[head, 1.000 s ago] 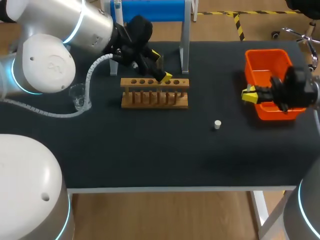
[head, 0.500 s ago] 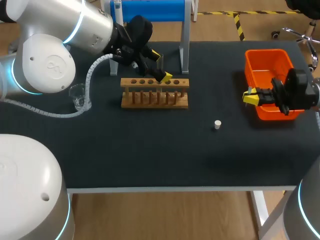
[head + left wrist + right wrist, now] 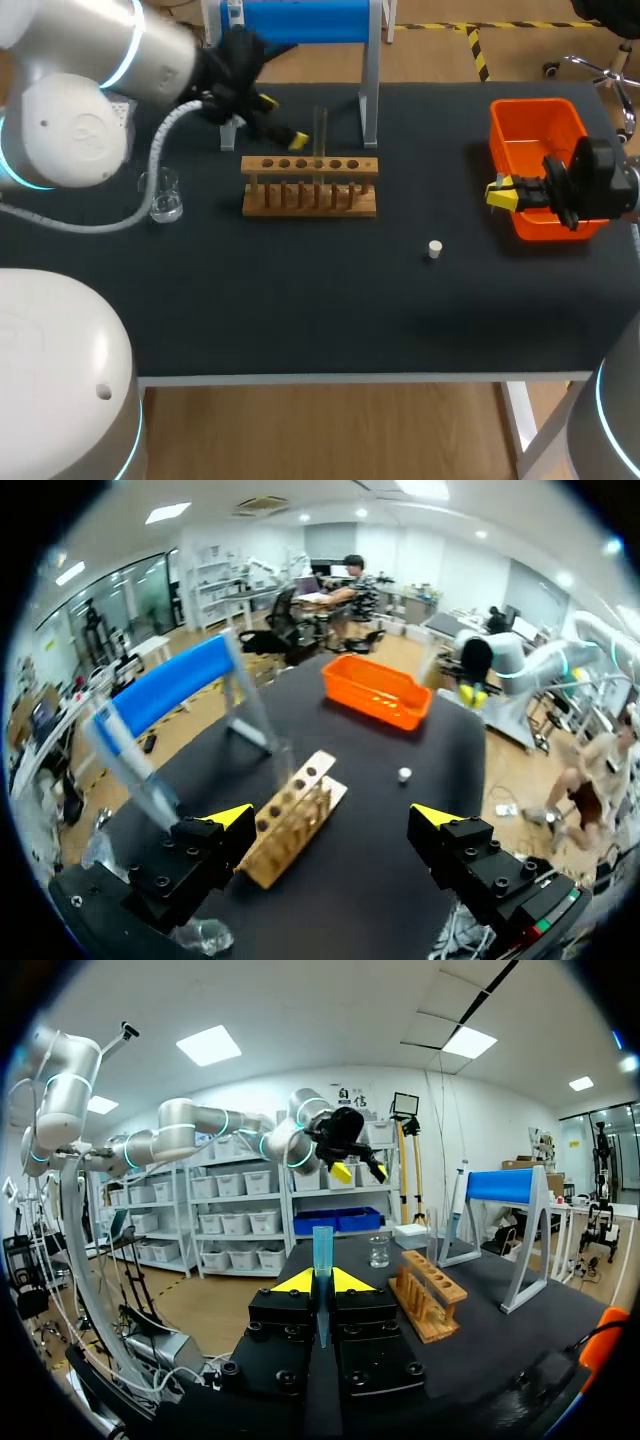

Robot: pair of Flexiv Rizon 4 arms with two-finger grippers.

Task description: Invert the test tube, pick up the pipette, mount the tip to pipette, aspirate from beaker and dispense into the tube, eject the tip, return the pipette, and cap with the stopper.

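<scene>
A clear test tube [image 3: 320, 130] stands upright in the wooden rack [image 3: 310, 187]. My left gripper [image 3: 281, 120] hangs open just left of the tube, with nothing between its fingers; in its own view [image 3: 332, 815] the rack [image 3: 293, 814] lies ahead. My right gripper [image 3: 497, 192] sits beside the orange bin [image 3: 527, 120], shut on a blue pipette tip [image 3: 322, 1248]. The pipette [image 3: 459, 1200] hangs on the blue stand [image 3: 300, 20]. A glass beaker [image 3: 165, 195] stands left of the rack. The small white stopper [image 3: 434, 249] lies on the mat right of the rack.
The stand's metal leg [image 3: 369, 95] rises just behind the rack's right end. The left arm's grey cable [image 3: 160, 150] loops down next to the beaker. Dark mat stretches between the rack and the table's front edge [image 3: 330, 378].
My left gripper has drawn back to the left from the rack, leaving the test tube upright in it. The right gripper shifted slightly, still holding the tip.
</scene>
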